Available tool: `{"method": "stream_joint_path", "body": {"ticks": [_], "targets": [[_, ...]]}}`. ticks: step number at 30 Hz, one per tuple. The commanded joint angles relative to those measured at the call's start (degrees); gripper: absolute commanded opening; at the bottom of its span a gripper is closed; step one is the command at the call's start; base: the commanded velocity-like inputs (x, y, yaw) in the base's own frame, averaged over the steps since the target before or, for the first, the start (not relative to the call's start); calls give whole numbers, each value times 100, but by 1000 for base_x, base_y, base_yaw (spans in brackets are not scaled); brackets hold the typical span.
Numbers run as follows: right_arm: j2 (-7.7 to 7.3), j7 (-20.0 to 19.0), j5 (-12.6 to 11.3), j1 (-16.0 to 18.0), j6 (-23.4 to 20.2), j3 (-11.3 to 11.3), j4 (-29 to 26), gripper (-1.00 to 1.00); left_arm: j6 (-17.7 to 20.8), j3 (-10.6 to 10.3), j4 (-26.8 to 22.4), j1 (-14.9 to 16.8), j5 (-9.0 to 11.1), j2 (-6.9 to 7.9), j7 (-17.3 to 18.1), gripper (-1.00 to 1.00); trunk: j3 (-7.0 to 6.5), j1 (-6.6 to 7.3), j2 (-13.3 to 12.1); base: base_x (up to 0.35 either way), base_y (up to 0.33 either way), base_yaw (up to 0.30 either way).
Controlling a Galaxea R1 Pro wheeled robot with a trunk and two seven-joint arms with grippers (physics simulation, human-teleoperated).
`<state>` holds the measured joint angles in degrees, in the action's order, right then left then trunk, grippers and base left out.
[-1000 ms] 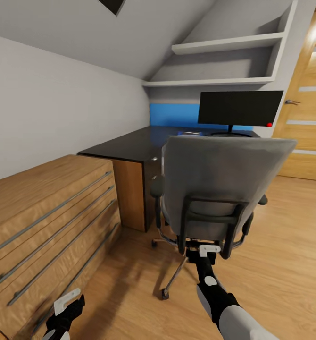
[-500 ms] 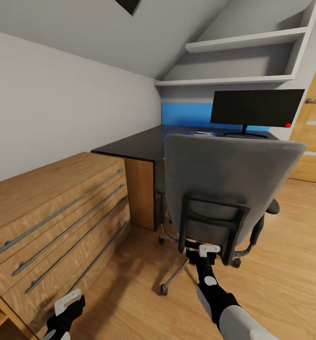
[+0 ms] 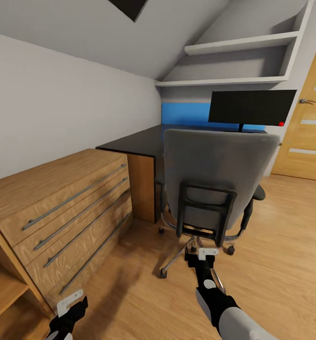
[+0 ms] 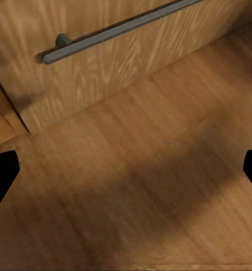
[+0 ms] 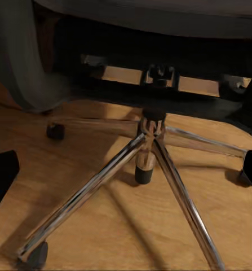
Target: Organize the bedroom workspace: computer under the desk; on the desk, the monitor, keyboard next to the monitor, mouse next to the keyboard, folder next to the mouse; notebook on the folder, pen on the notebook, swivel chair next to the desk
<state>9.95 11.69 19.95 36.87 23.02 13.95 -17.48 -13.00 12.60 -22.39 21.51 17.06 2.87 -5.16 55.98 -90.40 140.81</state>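
Both arms reach forward and down from the near edge of the head view. The left arm sits low at the near left, only its black wrist and white-capped left gripper (image 3: 69, 302) showing, angled forward and slightly right. The right arm extends farther, a white forearm leading into a black wrist with a white round joint, ending at the right gripper (image 3: 207, 252), which points straight ahead toward the far side. In each wrist view the 2 dark fingertips (image 4: 3, 175) (image 5: 1, 172) stand at opposite edges, so the jaws of both are spread wide with nothing between them.
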Motion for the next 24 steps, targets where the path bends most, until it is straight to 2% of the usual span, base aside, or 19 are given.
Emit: {"method": "stream_joint_path", "body": {"ticks": [1, 5, 9, 12, 14, 18, 21, 24], "targets": [[5, 23, 59, 5, 58, 33, 29, 100, -19, -12, 19, 3, 45, -24, 45, 100, 5, 5, 2, -317, 0, 0], [5, 29, 54, 5, 126, 36, 100, 100, -19, -12, 47, 3, 13, -59, 301, 100, 4, 5, 2, -250, 0, -13], [5, 50, 45, 5, 147, 38, 304, 100, -19, -15, 63, 3, -4, -78, 578, 100, -9, 5, 2, -74, 0, -148], [5, 110, 38, 0, 164, 47, 487, 100, -27, -19, 72, 3, -90, -185, 666, 100, -24, 5, 2, -18, 0, -224], [5, 147, 41, -2, 243, 51, 640, 100, -94, -23, 74, 3, -252, -257, 687, 100, -33, 5, 2, -7, 0, -239], [5, 235, 45, -8, 615, 58, 834, 100, -411, -25, 73, 3, -800, -405, 700, 100, -51, 5, 2, -3, 0, -245], [5, 317, 45, -12, 801, 56, 984, 100, -595, -32, 69, 3, -1443, -697, 690, 100, -64, 5, 2, -1, 0, -248], [5, 337, 44, -12, 844, 56, 1056, 100, -632, -37, 63, 3, -1808, -890, 682, 100, -76, 5, 2, 0, 0, -248]]}}
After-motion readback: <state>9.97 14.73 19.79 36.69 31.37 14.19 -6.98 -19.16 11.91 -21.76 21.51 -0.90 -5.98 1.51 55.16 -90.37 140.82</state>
